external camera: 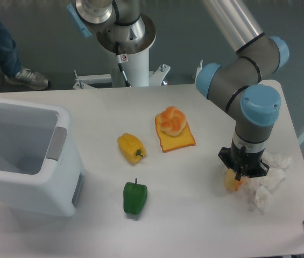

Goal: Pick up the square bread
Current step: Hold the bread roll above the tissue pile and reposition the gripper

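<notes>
Beside the one toast slice [175,138] sat two peppers [131,147]; right of it, the gripper [238,179] pinched the single square bread [231,182].

The arm reaches in from the upper right, elbow bent, its blue-capped wrist turned straight down. The hand [238,180] hangs vertical just above the worktop [195,215] — fingers closed on the square bread [231,181].

White table [114,113] — grey floor [44,32] behind it.
</notes>
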Robot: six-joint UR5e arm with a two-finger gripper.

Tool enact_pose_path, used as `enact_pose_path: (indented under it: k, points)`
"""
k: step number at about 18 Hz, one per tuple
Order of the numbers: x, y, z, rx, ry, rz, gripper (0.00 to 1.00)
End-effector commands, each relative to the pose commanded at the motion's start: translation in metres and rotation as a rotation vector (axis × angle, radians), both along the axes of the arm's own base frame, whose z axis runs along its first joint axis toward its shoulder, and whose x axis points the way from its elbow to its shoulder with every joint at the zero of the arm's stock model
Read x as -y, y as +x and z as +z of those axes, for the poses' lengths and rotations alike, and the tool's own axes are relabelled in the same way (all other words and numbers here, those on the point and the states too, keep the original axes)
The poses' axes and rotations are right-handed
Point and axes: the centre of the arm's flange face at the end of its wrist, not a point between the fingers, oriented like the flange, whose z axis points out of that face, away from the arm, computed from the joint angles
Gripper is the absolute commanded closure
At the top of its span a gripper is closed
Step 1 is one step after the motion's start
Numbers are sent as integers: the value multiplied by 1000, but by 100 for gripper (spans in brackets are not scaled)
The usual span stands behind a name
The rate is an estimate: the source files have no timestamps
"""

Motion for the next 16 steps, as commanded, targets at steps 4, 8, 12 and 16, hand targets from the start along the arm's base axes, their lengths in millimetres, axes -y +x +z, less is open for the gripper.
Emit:
enact_pose_path:
  k: [4, 8, 12, 16]
  points:
    - [4, 6, -7, 6, -29, 7, 57]
    - [29, 27, -20, -17, -172, 37, 1]
    - [30, 28, -20, -45, -206, 152, 0]
    - [50, 18, -25, -57, -254, 189, 0]
